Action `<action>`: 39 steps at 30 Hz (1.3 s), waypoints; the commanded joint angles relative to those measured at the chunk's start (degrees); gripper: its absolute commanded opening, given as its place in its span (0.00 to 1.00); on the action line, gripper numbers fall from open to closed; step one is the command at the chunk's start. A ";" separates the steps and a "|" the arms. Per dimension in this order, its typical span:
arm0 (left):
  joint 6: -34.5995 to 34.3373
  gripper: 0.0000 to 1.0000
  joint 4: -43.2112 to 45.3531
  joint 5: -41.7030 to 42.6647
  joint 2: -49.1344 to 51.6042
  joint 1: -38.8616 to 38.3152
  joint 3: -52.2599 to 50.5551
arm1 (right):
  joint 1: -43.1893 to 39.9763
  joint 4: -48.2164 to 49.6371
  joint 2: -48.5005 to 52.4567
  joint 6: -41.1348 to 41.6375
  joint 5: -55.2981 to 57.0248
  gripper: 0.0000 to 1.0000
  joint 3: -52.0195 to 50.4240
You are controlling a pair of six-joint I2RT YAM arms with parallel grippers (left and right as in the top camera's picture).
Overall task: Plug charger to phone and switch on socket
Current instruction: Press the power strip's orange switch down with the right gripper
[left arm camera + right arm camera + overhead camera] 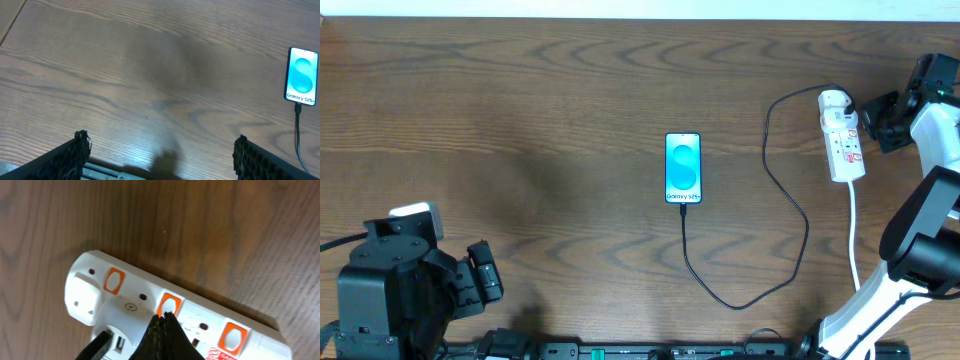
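Observation:
The phone (683,168) lies mid-table, its cyan screen lit, and shows at the right edge of the left wrist view (301,76). The thin black charger cable (790,200) runs from the phone's near end in a loop up to the white socket strip (844,140) at the right. My right gripper (165,316) is shut, its tip near an orange switch (168,305) on the strip (125,300). It shows in the overhead view (873,120) beside the strip. My left gripper (160,150) is open and empty at the near left (480,272).
The strip's white cord (855,230) runs toward the near edge by the right arm base. A black plug (95,345) sits in a white charger plugged into the strip. Further orange switches (114,281) (233,336) line the strip.

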 commanded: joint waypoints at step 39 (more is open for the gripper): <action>0.33 0.93 -0.07 -0.55 0.15 0.17 -0.24 | 8.24 1.05 7.02 2.78 -6.27 0.01 1.16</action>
